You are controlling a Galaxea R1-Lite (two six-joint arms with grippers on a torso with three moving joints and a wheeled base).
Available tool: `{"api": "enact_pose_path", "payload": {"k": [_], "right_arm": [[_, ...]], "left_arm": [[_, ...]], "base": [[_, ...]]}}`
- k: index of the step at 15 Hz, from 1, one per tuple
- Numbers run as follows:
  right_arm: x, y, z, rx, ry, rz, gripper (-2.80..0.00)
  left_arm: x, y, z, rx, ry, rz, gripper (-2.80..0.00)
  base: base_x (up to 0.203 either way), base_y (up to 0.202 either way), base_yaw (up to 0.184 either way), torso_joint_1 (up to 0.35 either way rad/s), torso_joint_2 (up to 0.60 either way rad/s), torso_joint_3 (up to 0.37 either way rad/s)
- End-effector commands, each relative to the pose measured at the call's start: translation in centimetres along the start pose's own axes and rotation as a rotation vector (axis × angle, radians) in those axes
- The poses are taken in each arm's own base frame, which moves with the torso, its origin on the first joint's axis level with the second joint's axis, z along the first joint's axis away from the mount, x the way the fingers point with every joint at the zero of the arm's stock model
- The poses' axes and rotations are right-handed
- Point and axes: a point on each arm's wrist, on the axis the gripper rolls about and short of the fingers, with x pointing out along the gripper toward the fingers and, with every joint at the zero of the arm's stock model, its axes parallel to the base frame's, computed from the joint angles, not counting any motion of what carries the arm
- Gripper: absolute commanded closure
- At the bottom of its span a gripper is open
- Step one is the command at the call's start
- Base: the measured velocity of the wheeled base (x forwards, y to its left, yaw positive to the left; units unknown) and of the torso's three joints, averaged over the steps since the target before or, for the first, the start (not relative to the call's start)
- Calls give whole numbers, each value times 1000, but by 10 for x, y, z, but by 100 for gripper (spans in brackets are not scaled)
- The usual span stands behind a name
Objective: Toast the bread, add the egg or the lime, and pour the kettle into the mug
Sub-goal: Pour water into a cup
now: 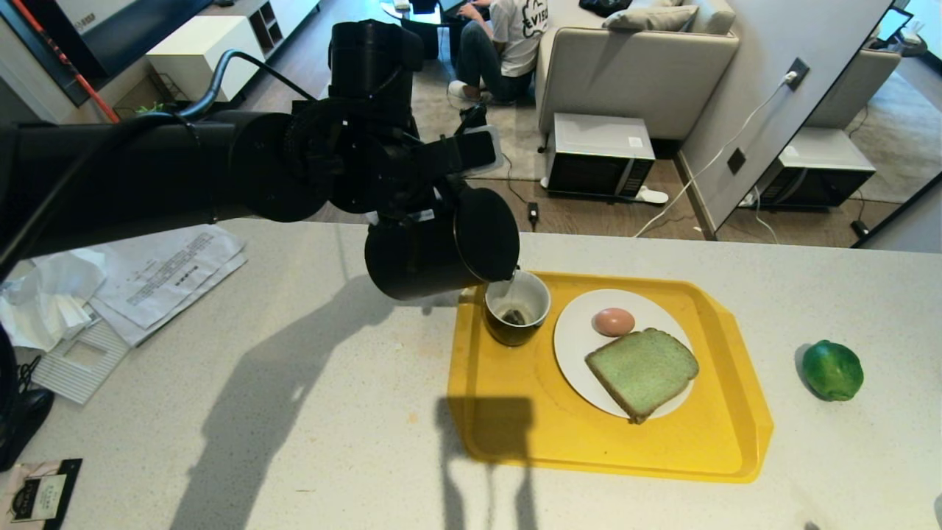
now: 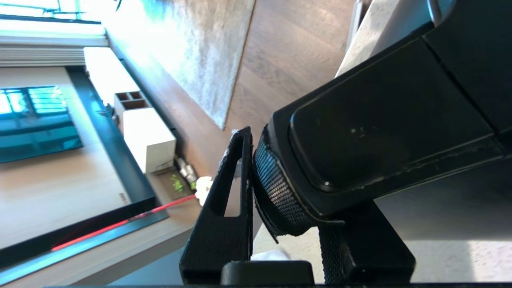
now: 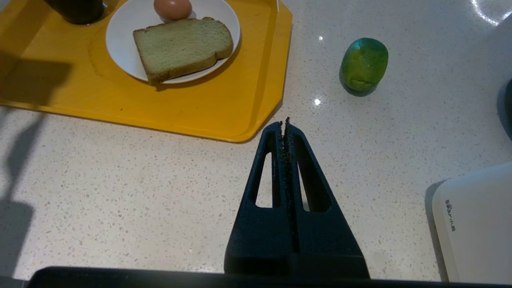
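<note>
Kettle tipped over the mug on the yellow tray.

Your left gripper [image 2: 256, 188] is clamped on the handle of the kettle [image 1: 434, 250], which leans spout-down right above the mug [image 1: 516, 308] at the far left corner of the tray [image 1: 515, 434]. On the tray's white plate [image 1: 574, 346] you see the egg [image 1: 614, 322] close beside the bread [image 1: 642, 372]. The lime [image 1: 832, 370] lies off the tray's right side, near your right gripper [image 3: 286, 125], which is pressed closed and empty.

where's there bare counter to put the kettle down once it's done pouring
Bare counter lies left of the tray, short of the papers, and between tray and lime. The tray's back half is crowded: mug, plate.
</note>
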Motion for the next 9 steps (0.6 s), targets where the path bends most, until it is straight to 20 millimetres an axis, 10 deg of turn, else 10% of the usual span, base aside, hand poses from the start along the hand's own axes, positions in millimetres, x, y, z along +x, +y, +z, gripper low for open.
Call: {"api": "enact_pose_path", "payload": {"k": [1, 9], "right_arm": [[0, 0, 0, -1, 1, 0, 0], [0, 0, 0, -1, 1, 0, 0]], "left_arm": [[0, -1, 1, 32, 3, 2, 0], [-11, 5, 10, 119, -7, 34, 0]], "base": [[0, 0, 0, 0, 0, 0], [0, 0, 0, 0, 0, 0]]}}
